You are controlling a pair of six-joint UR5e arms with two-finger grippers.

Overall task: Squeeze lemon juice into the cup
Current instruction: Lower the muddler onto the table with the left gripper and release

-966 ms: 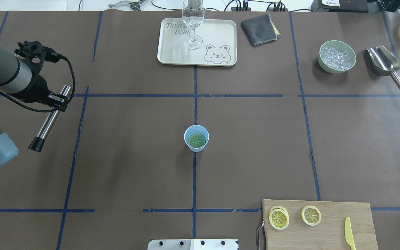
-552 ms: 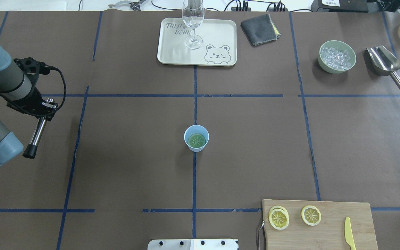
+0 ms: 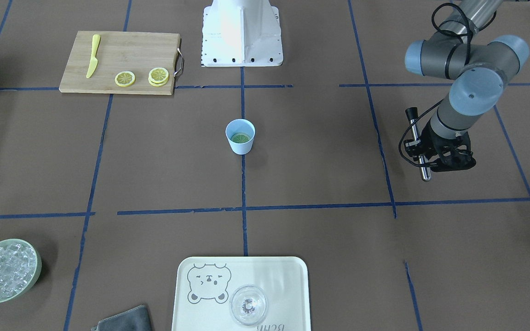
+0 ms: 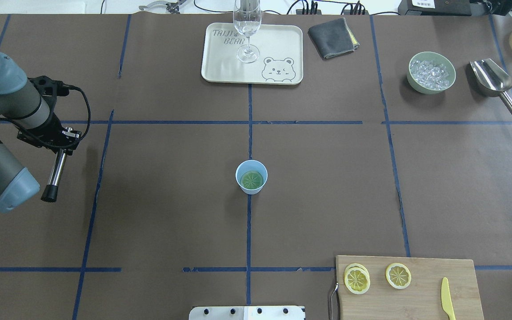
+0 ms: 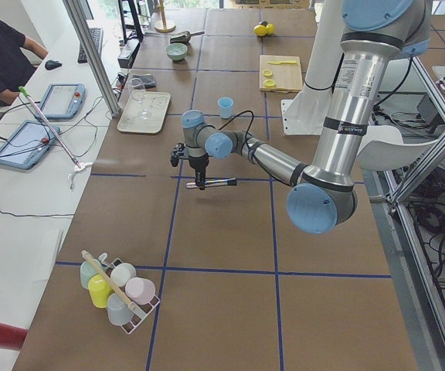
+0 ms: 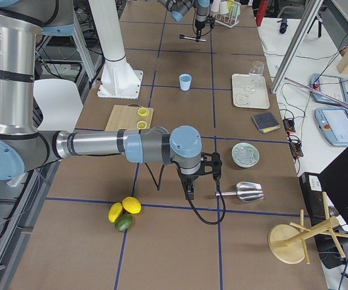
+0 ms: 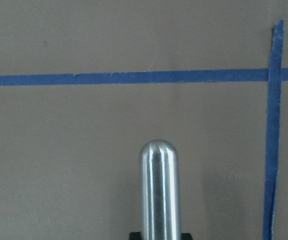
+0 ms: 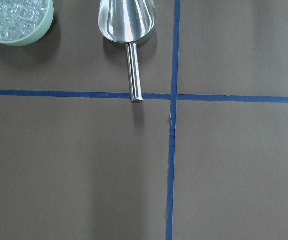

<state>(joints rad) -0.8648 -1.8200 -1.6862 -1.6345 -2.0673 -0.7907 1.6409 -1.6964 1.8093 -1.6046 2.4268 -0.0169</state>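
My left tool (image 4: 62, 133) clamped on steel muddler (image 4: 56, 166). Rod level, black end toward robot's edge, parked by tabletop's left edge, well apart from cup (image 4: 239, 170). Cup upright at tabletop centre with lemon slice (image 4: 252, 179) flat inside, ready, I judge, for straight-down pressing. My right tool (image 6: 190, 194) near right edge beside scoop (image 6: 246, 191); it is open. Spare slices (image 4: 398, 275) on cutting board (image 4: 416, 302), robot-side right corner.

Robotics lab: tape-gridded table (image 4: 327, 200), operator tablets (image 5: 59, 100).
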